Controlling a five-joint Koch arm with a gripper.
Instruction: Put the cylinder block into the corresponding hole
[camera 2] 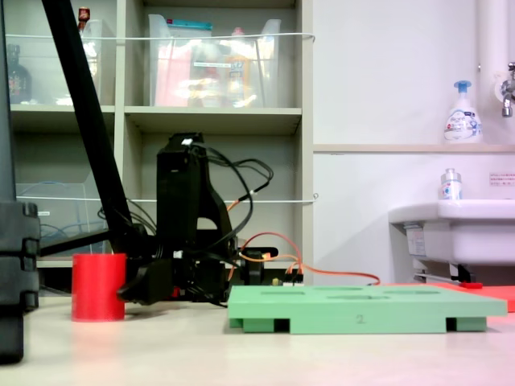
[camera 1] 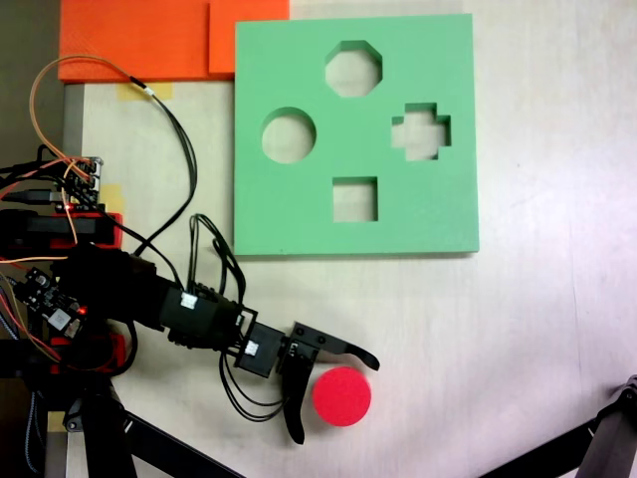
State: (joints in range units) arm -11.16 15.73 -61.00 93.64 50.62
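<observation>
While the claw [camera 1: 336, 401] stands spread wide with nothing gripped, the red cylinder block [camera 1: 341, 395] sits upright on the bench [camera 1: 537, 329] right in the gap between its two black fingers, one finger [camera 1: 348, 349] curving past above it and the other [camera 1: 292, 413] running down on its left as a fixed view shows them. Contact can't be confirmed; the fingers look just beside the block, not pressed on it. The block's axis is vertical, flat round top up, so the fingers bracket its curved wall. In the low side view the block [camera 2: 98, 286] stands on the bench just left of the dark claw body [camera 2: 149, 283]. My read: closing is the next step. The round hole [camera 1: 289, 135] lies well apart, up the top-down view and slightly left, on the green board [camera 1: 438, 214], beside the octagonal cut-out [camera 1: 353, 69].
</observation>
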